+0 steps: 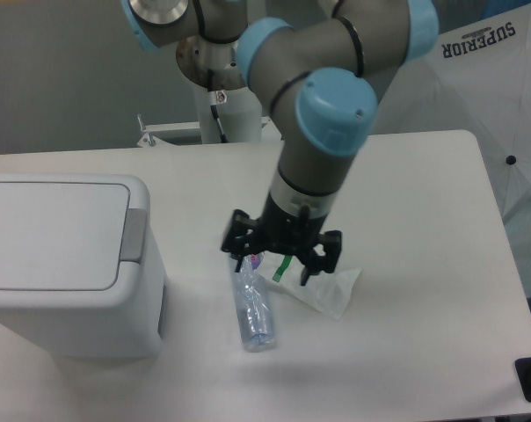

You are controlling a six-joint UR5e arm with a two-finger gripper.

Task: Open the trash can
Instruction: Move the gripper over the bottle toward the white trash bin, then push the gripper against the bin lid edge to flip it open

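Far left on the counter [424, 229] sits the trash can [68, 264], lid flat and shut, grey push tab [134, 234] on its right edge. Just right of it lies a clear plastic bottle [253, 306]. Above the bottle's far end hovers the tool [279, 264], fingers spread, pinching nothing. A crumpled wrapper [325, 288] lies beside it.

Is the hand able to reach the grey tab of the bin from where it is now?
Probably yes. The hand hangs over the bottle, and only bare table lies between it and the tab of the bin.
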